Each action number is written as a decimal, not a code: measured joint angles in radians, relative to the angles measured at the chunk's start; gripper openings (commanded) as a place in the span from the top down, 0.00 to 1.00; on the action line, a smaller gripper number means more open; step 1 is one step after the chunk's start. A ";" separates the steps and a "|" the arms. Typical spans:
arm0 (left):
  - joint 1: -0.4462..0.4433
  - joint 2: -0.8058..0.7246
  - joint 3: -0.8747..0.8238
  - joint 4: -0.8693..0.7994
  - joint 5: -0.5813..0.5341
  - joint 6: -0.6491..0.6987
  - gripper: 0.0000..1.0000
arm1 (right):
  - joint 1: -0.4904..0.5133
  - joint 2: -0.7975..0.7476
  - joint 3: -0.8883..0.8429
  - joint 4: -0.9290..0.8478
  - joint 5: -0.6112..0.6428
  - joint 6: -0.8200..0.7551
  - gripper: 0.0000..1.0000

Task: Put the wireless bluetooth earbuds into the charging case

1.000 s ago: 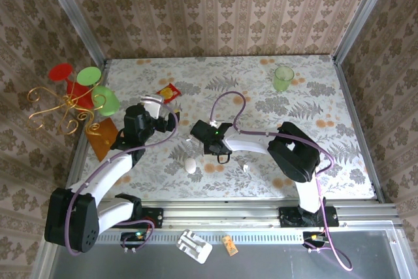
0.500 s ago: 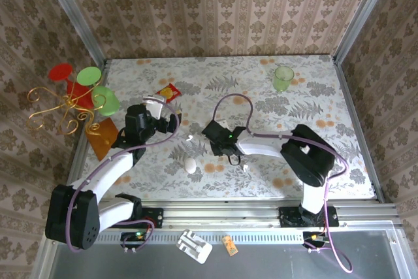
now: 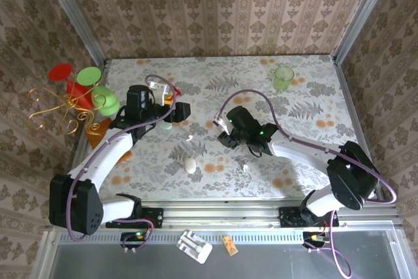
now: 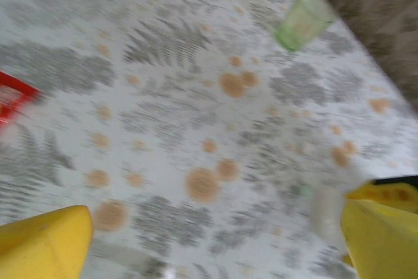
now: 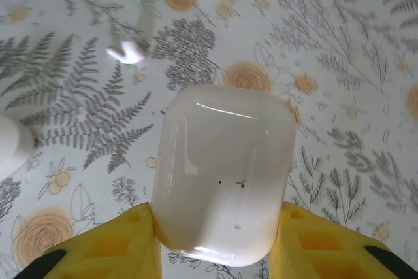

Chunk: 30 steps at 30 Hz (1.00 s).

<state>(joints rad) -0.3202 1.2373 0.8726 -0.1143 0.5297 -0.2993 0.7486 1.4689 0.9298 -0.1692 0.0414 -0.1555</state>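
R pincer (image 5: 215, 236) clamps charging case (image 5: 222, 161) by sides, long axis pointing straight out from it; L pincer (image 4: 212, 236) wide, empty.

Mock-home robot lab booth: wallpapered panels (image 3: 215, 4), floral table (image 3: 313, 129), aluminium mounting rail (image 3: 222, 208)

no legible txt, no labels, no nos

You have bright, even light from overhead in the top view, with soft, faint shadows. Your left wrist picture is smeared with blur; the pale green translucent cup (image 4: 304, 19) has no crisp edge. Your right wrist picture is sharp, with glare streaks on the glossy white rounded-square plastic case (image 5: 222, 171).
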 measured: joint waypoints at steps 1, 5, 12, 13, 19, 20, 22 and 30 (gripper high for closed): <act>-0.001 0.000 0.000 -0.016 0.055 -0.027 0.10 | 0.000 -0.010 0.000 -0.002 -0.010 -0.028 0.72; -0.016 0.000 0.000 -0.062 0.222 -0.101 0.16 | 0.000 -0.027 0.013 -0.028 -0.042 -0.091 0.73; -0.073 0.003 -0.019 0.011 0.360 -0.239 0.35 | 0.000 -0.030 0.067 -0.041 -0.101 -0.134 0.74; -0.084 0.007 -0.019 0.025 0.371 -0.250 0.37 | 0.000 -0.032 0.072 -0.041 -0.107 -0.137 0.74; -0.139 0.076 -0.019 0.061 0.414 -0.285 0.43 | 0.000 -0.050 0.089 -0.050 -0.136 -0.145 0.76; -0.145 0.085 -0.018 0.062 0.414 -0.285 0.42 | 0.000 -0.057 0.089 -0.066 -0.137 -0.145 0.76; -0.156 0.094 -0.014 0.062 0.412 -0.285 0.42 | -0.003 -0.072 0.089 -0.090 -0.137 -0.145 0.76; -0.182 0.119 -0.003 0.059 0.410 -0.285 0.38 | -0.003 -0.111 0.093 -0.058 -0.169 -0.133 0.77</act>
<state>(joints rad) -0.5018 1.3560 0.8692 -0.0555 0.9394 -0.5838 0.7452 1.3582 1.0225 -0.2268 -0.1272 -0.2882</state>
